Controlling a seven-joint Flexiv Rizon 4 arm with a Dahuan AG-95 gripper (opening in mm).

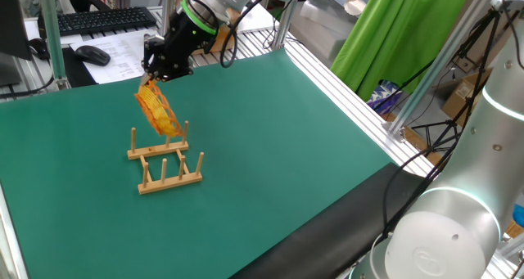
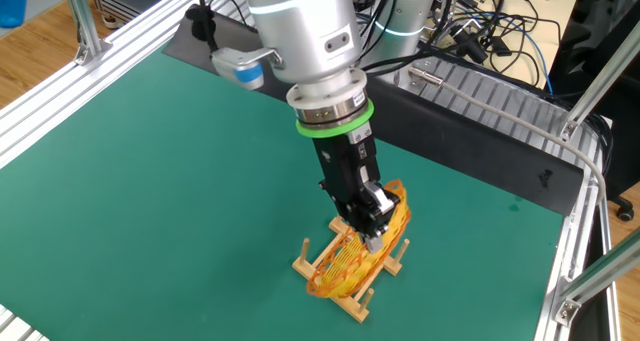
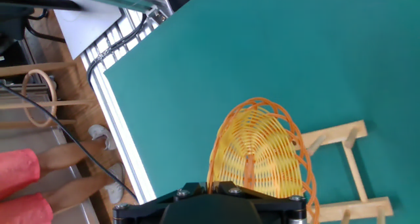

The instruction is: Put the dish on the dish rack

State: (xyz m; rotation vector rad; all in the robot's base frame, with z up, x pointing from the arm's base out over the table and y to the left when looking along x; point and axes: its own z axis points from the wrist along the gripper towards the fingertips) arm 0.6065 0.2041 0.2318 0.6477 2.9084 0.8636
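Note:
The dish (image 1: 158,109), a yellow-orange woven wicker plate with a reddish streak, hangs on edge and tilted, its lower rim down among the rear pegs of the dish rack (image 1: 164,160). My gripper (image 1: 151,76) is shut on the dish's top rim. From the other fixed view the dish (image 2: 357,253) leans across the light-wood rack (image 2: 347,281) under the gripper (image 2: 373,233). In the hand view the dish (image 3: 259,148) fills the lower centre, with the rack (image 3: 348,165) to its right; the fingertips are hidden behind the hand's black body.
A green mat (image 1: 270,148) covers the table. An aluminium frame rail (image 1: 352,91) runs along its far edge. A keyboard (image 1: 102,19) and mouse (image 1: 92,55) lie beyond the mat. My own arm's grey base (image 1: 442,230) stands at the near right corner.

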